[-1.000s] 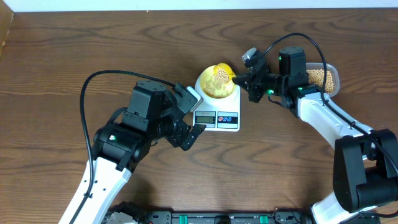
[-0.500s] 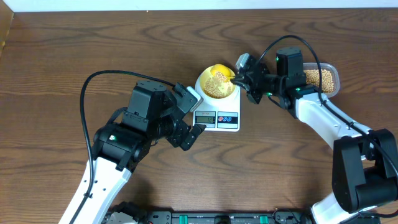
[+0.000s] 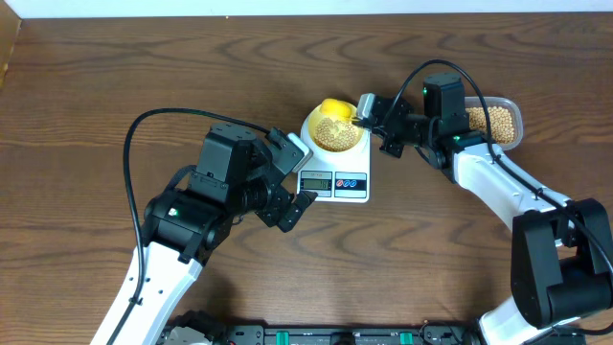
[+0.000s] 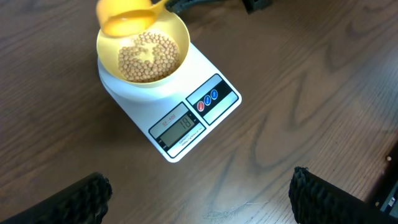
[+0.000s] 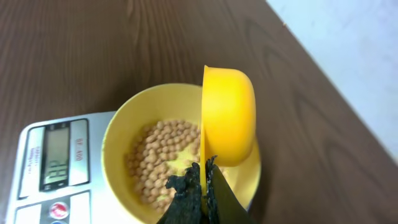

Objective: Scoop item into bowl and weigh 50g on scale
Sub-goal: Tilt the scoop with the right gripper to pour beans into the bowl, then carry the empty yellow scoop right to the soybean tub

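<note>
Count on the bench (image 3: pixel 115 67): one scale (image 4: pixel 202 65) carrying one display (image 4: pixel 180 122), with three coloured buttons (image 4: pixel 206 99). There is also one bowl (image 4: pixel 104 61), one scoop (image 5: pixel 229 112) and one clear tub (image 3: pixel 518 123). Beans (image 4: pixel 149 56) are too many to tally singly and are logged as two lots, one in the bowl and one in the tub near the far right of the bench. Arms: two, one left arm (image 3: pixel 182 230) and one right arm (image 3: pixel 498 182).
</note>
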